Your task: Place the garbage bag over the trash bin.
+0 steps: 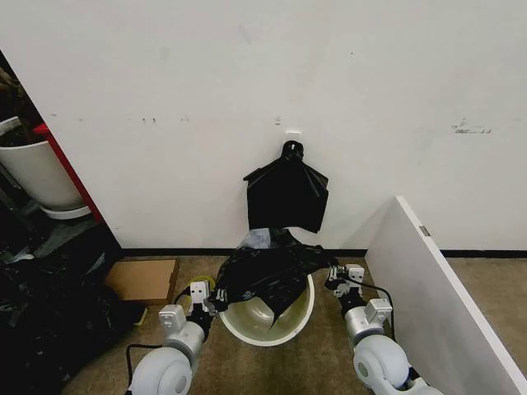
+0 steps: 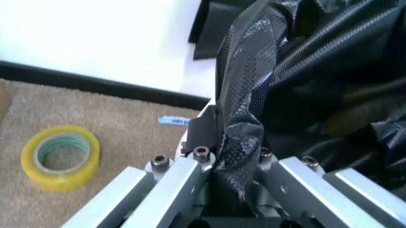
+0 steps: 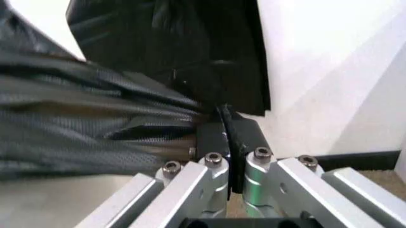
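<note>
Garbage bag (image 1: 268,276) is stretched across the far part of the trash bin (image 1: 276,325) mouth, draped over the back rim; near part of the bin opening is uncovered, pale interior visible. Bin sits on the carpet just in front of the white wall.

Left gripper (image 1: 216,303) is at the bin's left rim, fingers pinched tight on a bunched edge of the bag (image 2: 238,142). Right gripper (image 1: 331,278) is at the right rim, fingers clamped on a thin fold of the film (image 3: 225,135).

Flat bundle of black bags (image 1: 286,193) hangs on the wall behind the bin. Roll of yellow tape (image 2: 60,156) lies on the carpet left of the bin, cardboard box (image 1: 142,280) farther left. White panel (image 1: 445,296) stands to the right.
</note>
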